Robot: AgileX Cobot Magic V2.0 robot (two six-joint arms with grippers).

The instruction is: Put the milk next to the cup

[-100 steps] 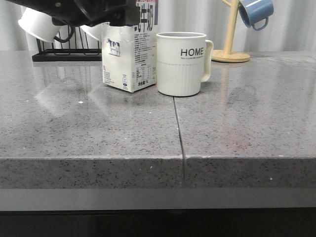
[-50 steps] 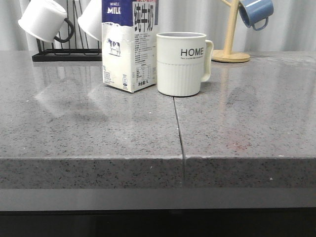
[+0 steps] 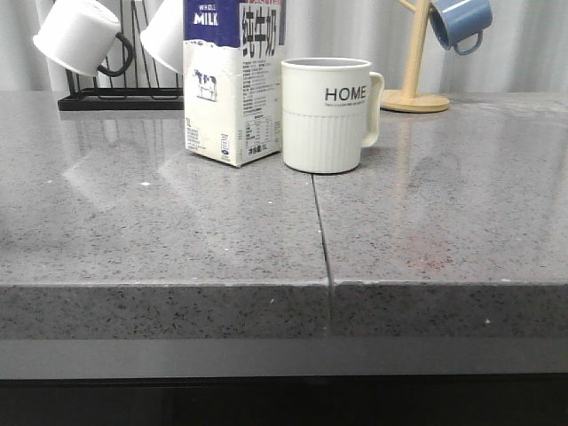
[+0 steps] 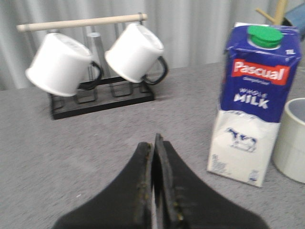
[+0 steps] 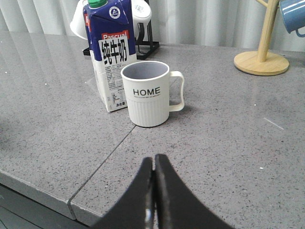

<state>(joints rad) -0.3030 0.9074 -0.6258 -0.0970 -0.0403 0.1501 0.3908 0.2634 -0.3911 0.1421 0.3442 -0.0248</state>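
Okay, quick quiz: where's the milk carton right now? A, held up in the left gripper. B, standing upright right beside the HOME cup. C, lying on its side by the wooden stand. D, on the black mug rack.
B: the milk stands upright on the counter just beside the cup, and the left gripper is shut and apart from it, holding nothing.

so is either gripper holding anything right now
Nothing is held. The left gripper and right gripper are both shut and empty; the blue-and-white milk carton stands free on the grey counter.
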